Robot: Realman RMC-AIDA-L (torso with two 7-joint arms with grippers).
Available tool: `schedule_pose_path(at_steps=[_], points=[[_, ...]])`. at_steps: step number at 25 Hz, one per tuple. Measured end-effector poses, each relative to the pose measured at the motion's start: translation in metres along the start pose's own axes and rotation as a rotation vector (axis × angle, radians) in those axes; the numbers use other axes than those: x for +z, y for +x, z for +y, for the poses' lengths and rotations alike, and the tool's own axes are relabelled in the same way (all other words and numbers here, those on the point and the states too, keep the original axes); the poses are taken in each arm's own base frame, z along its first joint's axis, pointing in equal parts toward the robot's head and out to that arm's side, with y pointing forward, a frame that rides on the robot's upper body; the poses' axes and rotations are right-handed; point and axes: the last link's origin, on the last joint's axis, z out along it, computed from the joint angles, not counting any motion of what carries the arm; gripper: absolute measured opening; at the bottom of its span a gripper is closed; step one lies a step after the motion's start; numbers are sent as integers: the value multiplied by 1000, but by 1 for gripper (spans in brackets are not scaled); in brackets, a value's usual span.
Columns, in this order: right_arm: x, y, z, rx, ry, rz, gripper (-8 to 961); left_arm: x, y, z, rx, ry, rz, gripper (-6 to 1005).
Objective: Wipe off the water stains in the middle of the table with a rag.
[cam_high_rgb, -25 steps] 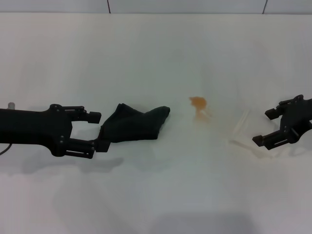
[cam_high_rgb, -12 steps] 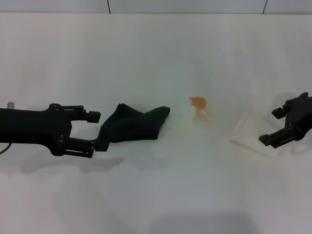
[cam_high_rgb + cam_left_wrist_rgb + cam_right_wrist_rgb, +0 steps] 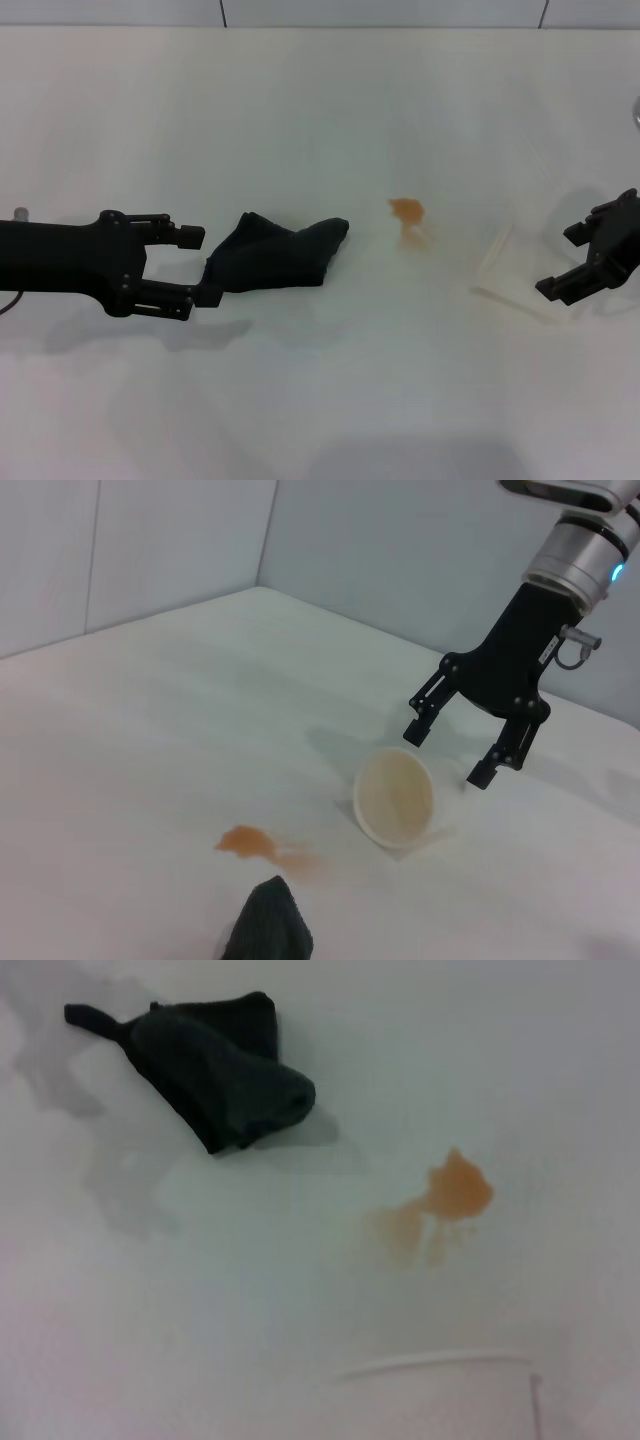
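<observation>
The dark rag [image 3: 280, 255] lies crumpled on the white table [image 3: 300, 120], left of centre. My left gripper [image 3: 202, 266] is open, tilted down well above the table, and its fingertips flank the rag's left end. The orange-brown water stain [image 3: 407, 210] with a thin trickle is to the right of the rag, apart from it. My right gripper [image 3: 558, 262] is open and empty at the right edge. The left wrist view shows the rag's tip [image 3: 268, 928], the stain [image 3: 245, 842] and the right gripper [image 3: 448, 756]. The right wrist view shows the rag [image 3: 215, 1070] and the stain [image 3: 455, 1190].
A white cup [image 3: 512, 272] lies on its side between the stain and my right gripper. Its round mouth faces the left wrist view [image 3: 395, 800], and its rim shows in the right wrist view [image 3: 440, 1375].
My right gripper has moved only slightly to the right, away from the cup. My left gripper has hardly moved at the rag's end.
</observation>
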Motion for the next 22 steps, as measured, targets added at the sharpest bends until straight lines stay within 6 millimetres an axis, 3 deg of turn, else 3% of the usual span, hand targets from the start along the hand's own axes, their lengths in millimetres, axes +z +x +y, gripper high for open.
schedule_pose_path(at_steps=[22], points=[[7, -18, 9, -61, -2, 28, 820, 1, 0, 0, -1, -1, 1, 853]])
